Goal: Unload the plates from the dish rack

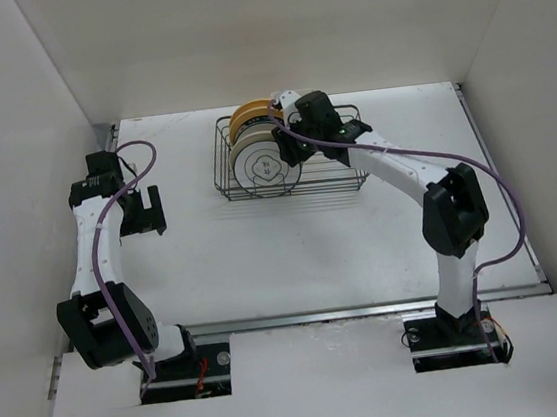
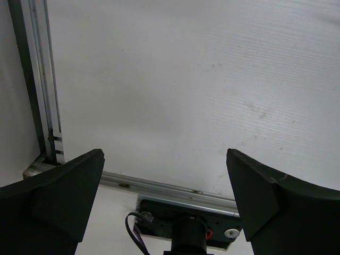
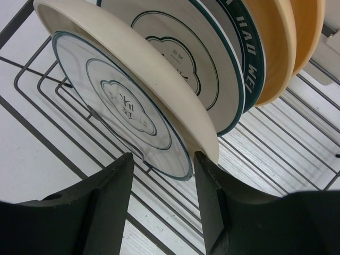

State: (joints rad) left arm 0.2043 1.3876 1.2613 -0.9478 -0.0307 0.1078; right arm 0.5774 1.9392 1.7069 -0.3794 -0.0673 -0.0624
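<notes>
Dark fingers of R tool (image 3: 163, 159) fill the near edge of the wrist view. They stand part-way apart, straddling the lower rim of the front plate (image 3: 122, 101), white w/ thin dark ring + centre emblem. Can't tell if the pads bite yet. Cream plate (image 3: 138, 58) leans right behind it, touching or nearly so.

Judgement: pinch only the front rim, keep the cream one out of the jaws, lift straight up out of its slot, no twist. Glazed ceramic looks slick + hard, prob. chips easily; the thin round edge gives little purchase.

Lettered teal-rim plate (image 3: 249, 53) and yellow-orange plate (image 3: 279, 48) stand further back. All are upright in the dish rack (image 1: 335, 177), thin dark wire, far-centre on the matte white surface (image 2: 186, 79). L tool (image 2: 164, 154): fingers wide apart above the surface at left, holding nothing.
</notes>
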